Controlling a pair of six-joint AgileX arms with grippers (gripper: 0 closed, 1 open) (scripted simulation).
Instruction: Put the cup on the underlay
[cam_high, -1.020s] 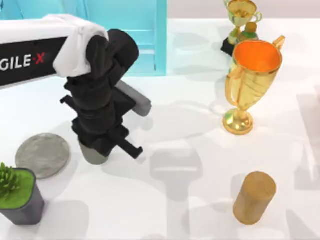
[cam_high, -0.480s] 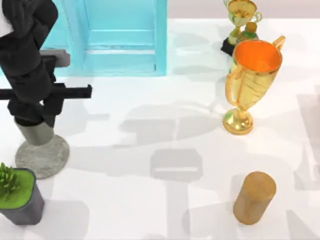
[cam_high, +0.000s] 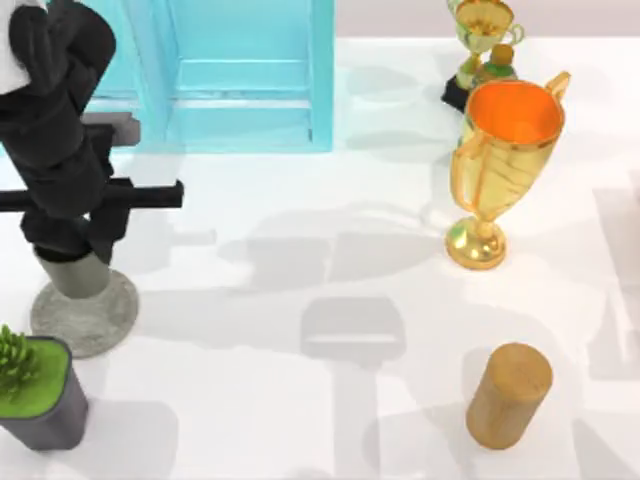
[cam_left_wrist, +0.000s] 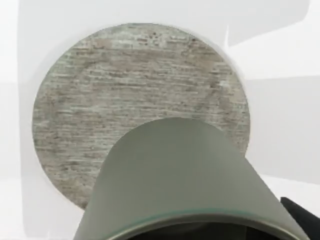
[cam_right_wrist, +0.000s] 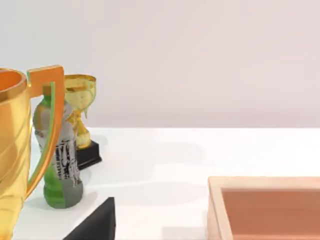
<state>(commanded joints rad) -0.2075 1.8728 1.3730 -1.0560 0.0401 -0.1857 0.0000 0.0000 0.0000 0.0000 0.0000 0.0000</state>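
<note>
From above, the left gripper (cam_high: 72, 255) sits at the table's left side, its jaws closed around the upper part of the cup (cam_high: 75, 272), which stands upright over the round grey underlay (cam_high: 92, 318) toward its far edge; whether its base touches the disc I cannot tell. A potted plant (cam_high: 35, 392) is just beside the underlay, and a gold trophy (cam_high: 500, 170) and a wooden cylinder (cam_high: 509, 394) stand well apart on the right. The left wrist view looks down the cup (cam_left_wrist: 185, 185) onto the mottled underlay (cam_left_wrist: 125, 85) beneath it, while the right wrist view shows the trophy (cam_right_wrist: 17, 150), a green bottle (cam_right_wrist: 59, 165), a smaller trophy (cam_right_wrist: 80, 117) and a tan box (cam_right_wrist: 265, 207); the right jaws' state I cannot tell.
</note>
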